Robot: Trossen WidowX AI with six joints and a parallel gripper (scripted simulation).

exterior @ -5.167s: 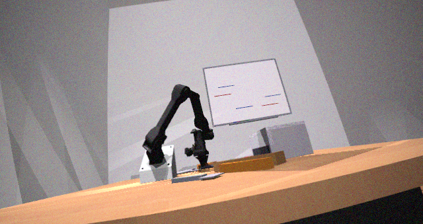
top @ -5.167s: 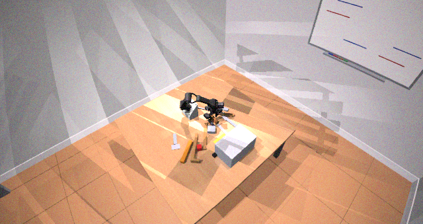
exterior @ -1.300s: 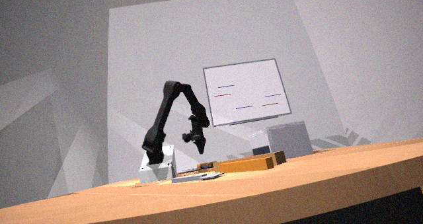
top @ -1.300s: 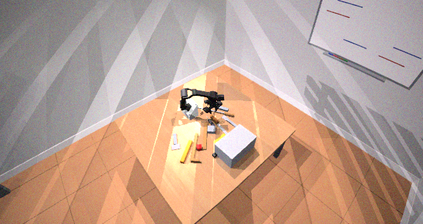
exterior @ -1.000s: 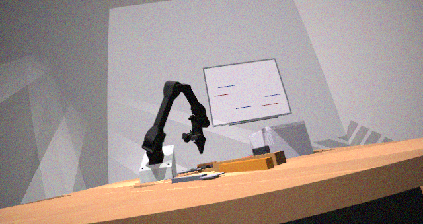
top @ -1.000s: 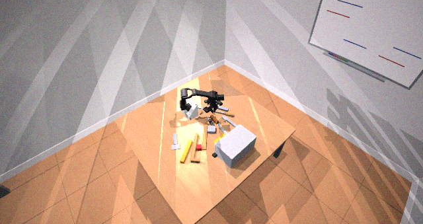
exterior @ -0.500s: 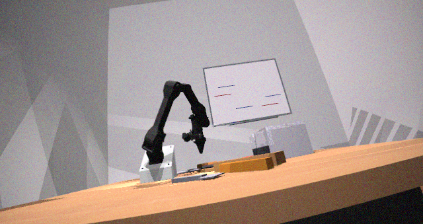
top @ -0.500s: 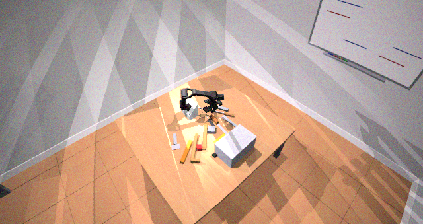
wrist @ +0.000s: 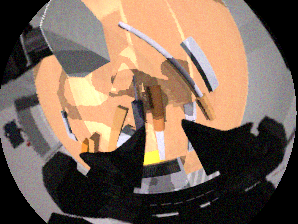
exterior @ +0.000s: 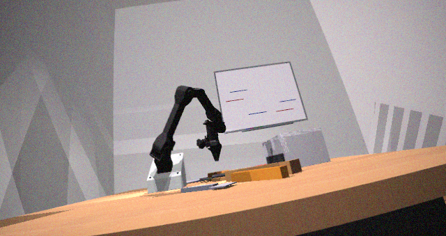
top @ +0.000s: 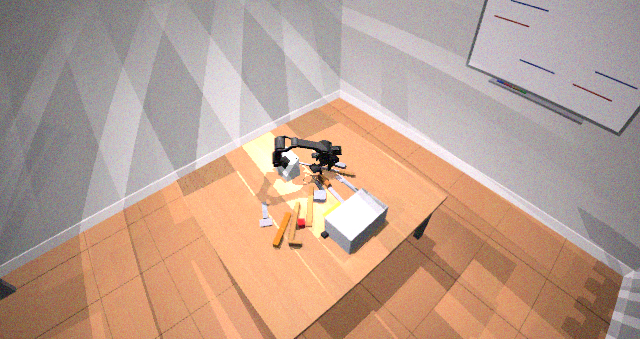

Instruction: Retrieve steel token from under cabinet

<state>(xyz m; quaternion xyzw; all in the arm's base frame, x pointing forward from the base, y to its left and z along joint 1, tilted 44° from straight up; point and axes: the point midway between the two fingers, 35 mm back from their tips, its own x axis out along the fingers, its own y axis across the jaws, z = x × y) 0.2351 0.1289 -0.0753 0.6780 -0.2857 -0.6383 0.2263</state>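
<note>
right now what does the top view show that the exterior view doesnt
Only the top view shows how the tools lie around the white cabinet: a small red block between the wooden sticks, a grey scraper apart to one side, and the table's far edge and floor. Only the exterior view shows height: the gripper hangs open above the tools, touching nothing. Both show the arm, the orange bar, the cabinet and the whiteboard.
</note>
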